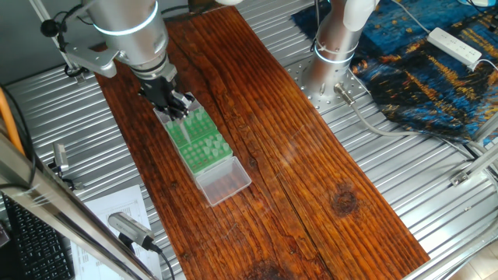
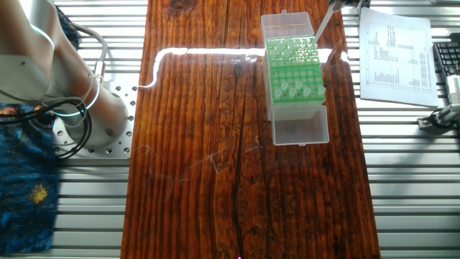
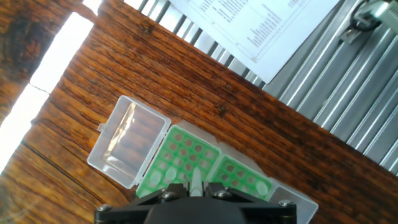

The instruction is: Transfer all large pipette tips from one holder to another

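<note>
Two green racks stand end to end on the wooden board, the far rack (image 2: 291, 49) and the near rack (image 2: 296, 88), with an open clear lid (image 2: 300, 126) at one end. Several pale-green large pipette tips (image 2: 296, 89) stand in both racks. My gripper (image 1: 177, 103) hovers over one end of the racks (image 1: 201, 138). In the hand view the gripper (image 3: 194, 186) is shut on one pipette tip (image 3: 194, 179), held upright above the green grid (image 3: 180, 155). The tip's lower end is hidden.
The racks sit on a dark wooden board (image 1: 311, 171) on a ribbed metal table. A printed sheet (image 2: 395, 54) and a keyboard (image 2: 447, 61) lie beside the racks. The robot base (image 1: 331, 62), a blue cloth (image 1: 436, 78) and a power strip (image 1: 455, 45) are on the far side.
</note>
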Action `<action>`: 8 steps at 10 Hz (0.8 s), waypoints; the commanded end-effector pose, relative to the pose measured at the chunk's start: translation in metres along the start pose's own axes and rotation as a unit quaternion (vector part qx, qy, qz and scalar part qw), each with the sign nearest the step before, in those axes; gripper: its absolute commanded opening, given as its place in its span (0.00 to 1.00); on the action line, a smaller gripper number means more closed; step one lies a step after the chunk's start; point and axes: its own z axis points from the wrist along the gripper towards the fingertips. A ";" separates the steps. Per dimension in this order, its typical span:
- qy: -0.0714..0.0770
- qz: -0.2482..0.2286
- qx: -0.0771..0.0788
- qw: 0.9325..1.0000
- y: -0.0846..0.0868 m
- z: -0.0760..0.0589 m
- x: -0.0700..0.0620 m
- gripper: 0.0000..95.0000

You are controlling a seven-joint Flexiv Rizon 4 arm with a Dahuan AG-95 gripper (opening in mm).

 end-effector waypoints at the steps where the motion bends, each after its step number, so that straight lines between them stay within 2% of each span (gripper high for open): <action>1: -0.001 -0.015 0.001 1.000 -0.008 0.002 0.005 0.00; 5: -0.007 -0.089 0.002 0.996 -0.035 0.006 0.013 0.00; 8: -0.010 -0.121 0.004 0.993 -0.049 0.009 0.023 0.00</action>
